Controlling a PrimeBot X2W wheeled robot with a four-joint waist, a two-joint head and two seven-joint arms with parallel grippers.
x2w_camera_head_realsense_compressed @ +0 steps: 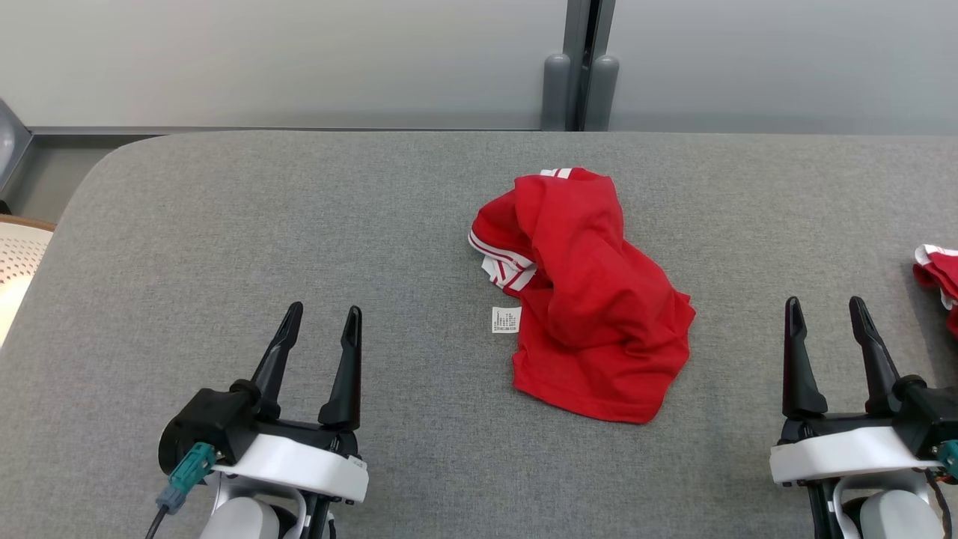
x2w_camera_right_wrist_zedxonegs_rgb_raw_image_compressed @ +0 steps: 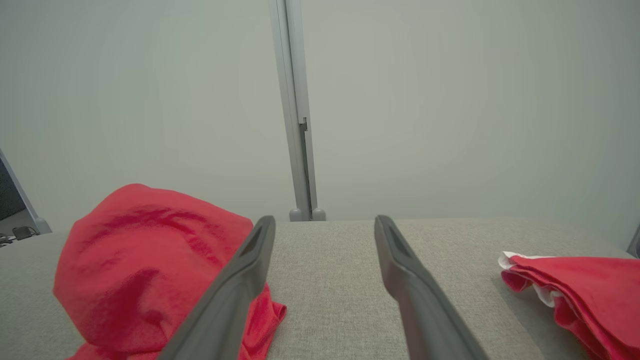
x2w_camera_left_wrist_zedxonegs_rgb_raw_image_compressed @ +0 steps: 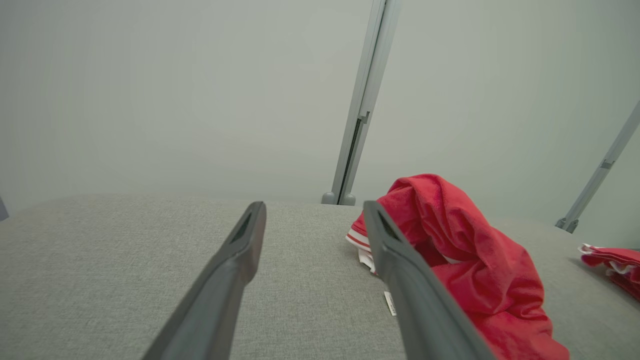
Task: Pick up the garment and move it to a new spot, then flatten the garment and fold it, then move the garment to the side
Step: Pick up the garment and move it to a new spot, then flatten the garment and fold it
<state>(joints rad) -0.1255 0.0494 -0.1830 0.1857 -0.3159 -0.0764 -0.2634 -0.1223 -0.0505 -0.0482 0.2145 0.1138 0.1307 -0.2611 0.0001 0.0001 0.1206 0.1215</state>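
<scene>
A crumpled red garment (x2w_camera_head_realsense_compressed: 591, 292) with white-striped trim and a small white label lies in a heap at the middle of the grey padded table (x2w_camera_head_realsense_compressed: 299, 217). It rises at the right of the left wrist view (x2w_camera_left_wrist_zedxonegs_rgb_raw_image_compressed: 475, 265) and at the left of the right wrist view (x2w_camera_right_wrist_zedxonegs_rgb_raw_image_compressed: 150, 265). My left gripper (x2w_camera_head_realsense_compressed: 324, 318) rests at the lower left, open and holding nothing, well left of the heap. My right gripper (x2w_camera_head_realsense_compressed: 825, 308) stands open and bare at the lower right, a little right of the heap. In both wrist views the fingers (x2w_camera_left_wrist_zedxonegs_rgb_raw_image_compressed: 235, 270) (x2w_camera_right_wrist_zedxonegs_rgb_raw_image_compressed: 400, 265) are spread wide over bare fabric.
A second red and white garment (x2w_camera_head_realsense_compressed: 939, 281) lies folded at the table's right edge, close to my right gripper, also seen in the right wrist view (x2w_camera_right_wrist_zedxonegs_rgb_raw_image_compressed: 580, 290). A grey wall with a vertical post (x2w_camera_head_realsense_compressed: 580, 67) runs behind the table. A pale perforated chair (x2w_camera_head_realsense_compressed: 19, 258) stands off the left edge.
</scene>
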